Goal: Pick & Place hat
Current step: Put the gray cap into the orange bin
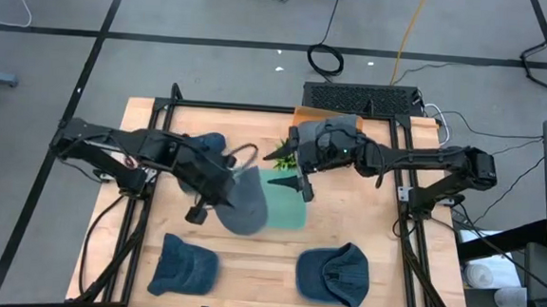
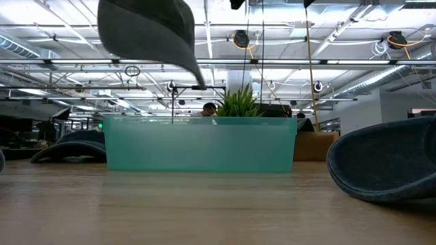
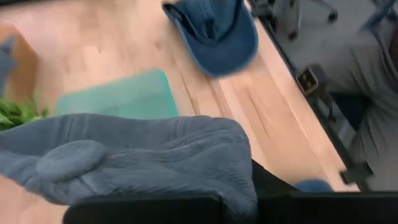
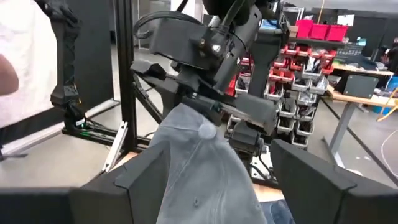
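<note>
Left gripper (image 1: 216, 194): up off the surface, fingers clenched on the grey hat (image 1: 243, 201), which hangs clear in the air just at the left edge of the green bin (image 1: 287, 197).

Hat in hand: held by one edge, crown drooping below the grip; the low view shows it well above the bin's rim, so nothing is dragging.

Right gripper (image 1: 303, 186): over the far part of the bin, facing the hat, fingers spread wide and holding nothing; its wrist view looks between them straight at the hat and the other arm.

Step in hand: my read is the carry to the drop spot, likely the bin, or a pass to the waiting right arm; I can't tell which.

Doing it well: keep the height until the whole hat sits over the bin's opening, since the limp brim could catch the near wall.

Release: let go only once the crown is centred, or the cloth may fold over the rim.

Watch out: the plant (image 1: 286, 155) at the bin's far end and the right arm are both close; stay clear of them.

Waiting hats: two blue ones near the front, left (image 1: 184, 265) and right (image 1: 334, 272), and another (image 1: 207, 143) on the far left, all on the wooden surface (image 1: 257, 262).
</note>
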Robot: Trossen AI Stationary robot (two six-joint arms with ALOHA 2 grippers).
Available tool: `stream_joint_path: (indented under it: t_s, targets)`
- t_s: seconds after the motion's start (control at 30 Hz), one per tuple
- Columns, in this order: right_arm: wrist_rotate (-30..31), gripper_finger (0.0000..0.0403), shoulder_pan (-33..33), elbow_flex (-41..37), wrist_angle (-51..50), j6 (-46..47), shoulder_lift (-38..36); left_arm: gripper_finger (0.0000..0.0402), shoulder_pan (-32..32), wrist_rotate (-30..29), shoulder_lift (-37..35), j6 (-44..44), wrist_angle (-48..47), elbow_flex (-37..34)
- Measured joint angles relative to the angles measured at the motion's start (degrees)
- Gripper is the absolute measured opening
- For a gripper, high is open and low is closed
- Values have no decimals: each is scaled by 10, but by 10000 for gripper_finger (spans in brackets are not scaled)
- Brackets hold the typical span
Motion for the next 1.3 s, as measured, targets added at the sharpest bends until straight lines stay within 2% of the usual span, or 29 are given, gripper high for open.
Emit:
stream_joint_path:
  t_s: [0.2, 0.43, 0.57, 1.0, 1.17, 1.3]
  targets:
    - [-1, 265, 1, 0, -8, 1, 9, 1, -19, -30, 51, 7, -69, 65]
    - [-6, 265, 16, -1, 30, -15, 42, 1, -25, -44, 60, 30, -76, 111]
    - [-20, 265, 21, 0, 66, -3, 45, 1, -25, -47, 60, 44, -76, 117]
    - [-15, 265, 24, 0, 82, 16, 60, 1, -29, -41, 94, 79, -39, 117]
    - [-58, 265, 24, 3, 89, 44, 89, 1, -28, -47, 94, 81, -25, 117]
    - [-59, 264, 33, 0, 87, 35, 105, 1, -28, -47, 94, 75, -30, 117]
